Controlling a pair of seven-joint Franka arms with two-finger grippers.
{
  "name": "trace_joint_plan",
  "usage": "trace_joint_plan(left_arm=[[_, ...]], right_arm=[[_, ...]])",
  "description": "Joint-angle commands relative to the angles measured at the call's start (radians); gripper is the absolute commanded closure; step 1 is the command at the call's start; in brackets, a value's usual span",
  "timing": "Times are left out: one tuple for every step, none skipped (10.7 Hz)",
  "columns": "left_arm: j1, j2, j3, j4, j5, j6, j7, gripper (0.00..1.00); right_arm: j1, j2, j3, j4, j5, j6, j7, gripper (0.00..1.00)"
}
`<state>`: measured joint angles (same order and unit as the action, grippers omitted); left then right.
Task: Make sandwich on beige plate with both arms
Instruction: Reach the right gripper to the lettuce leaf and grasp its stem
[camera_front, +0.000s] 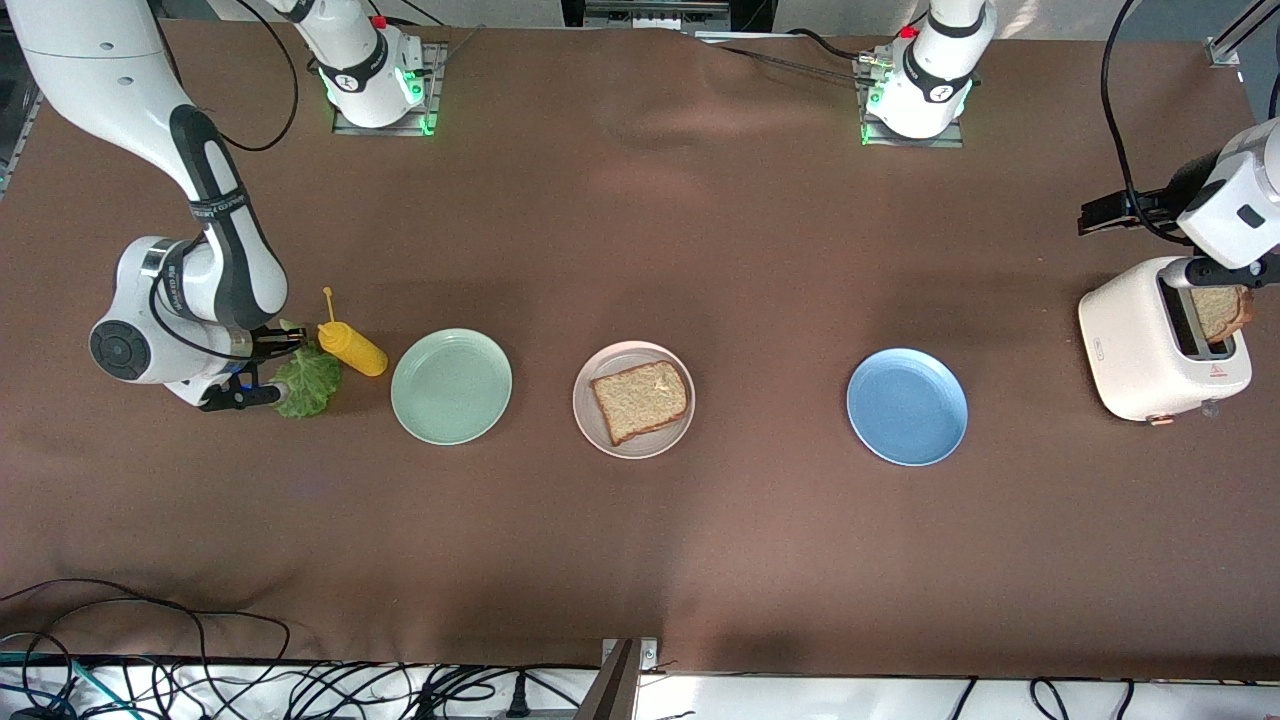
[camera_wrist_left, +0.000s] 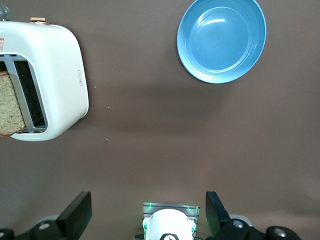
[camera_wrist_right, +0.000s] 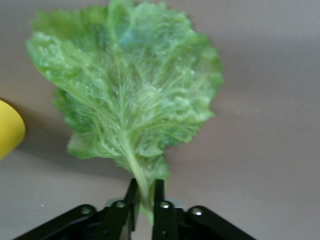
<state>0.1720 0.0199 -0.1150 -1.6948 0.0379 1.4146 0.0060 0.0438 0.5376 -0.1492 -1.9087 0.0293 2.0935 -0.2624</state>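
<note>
Both arms (camera_front: 215, 250): glossy white shells, black joint bands, loose black cables. Bases glow green on grey plates, red button beside each. Black grippers; silver screws on right gripper (camera_wrist_right: 145, 200).

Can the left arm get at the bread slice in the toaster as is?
Probably yes: the left gripper is open, holds nothing, and the brown bread slice stands out of the white toaster's slot with nothing over it.

My left gripper (camera_wrist_left: 149, 215) shows only its fingertips at the frame edge, and the toaster (camera_wrist_left: 45, 80) with its bread slice (camera_wrist_left: 10, 107) is cropped there.
</note>
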Motion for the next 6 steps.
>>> trace_joint_plan(left_arm=[[0.006,-0.012,-0.008,-0.008,0.017,-0.006,-0.003,0.00],[0.006,-0.012,-0.008,-0.008,0.017,-0.006,-0.003,0.00],[0.006,-0.012,-0.008,-0.008,0.017,-0.006,-0.003,0.00],[0.007,-0.011,-0.008,-0.008,0.017,-0.006,-0.003,0.00],[0.007,-0.011,-0.006,-0.008,0.017,-0.006,-0.003,0.00],[0.007,-0.012,-0.006,-0.009,0.017,-0.008,-0.003,0.00]], right_arm=[[-0.004,-0.011,0.003,0.069,0.015,-0.083,-0.006,1.00],[-0.004,-0.011,0.003,0.129,0.015,-0.163,-0.005,1.00],[-0.001,-0.011,0.005,0.196,0.015,-0.255,0.000,1.00],[0.007,-0.011,0.007,0.271,0.018,-0.344,0.002,1.00],[0.010,-0.013,0.011,0.349,0.020,-0.415,0.017,1.00],[0.011,-0.013,0.014,0.434,0.020,-0.490,0.023,1.00]])
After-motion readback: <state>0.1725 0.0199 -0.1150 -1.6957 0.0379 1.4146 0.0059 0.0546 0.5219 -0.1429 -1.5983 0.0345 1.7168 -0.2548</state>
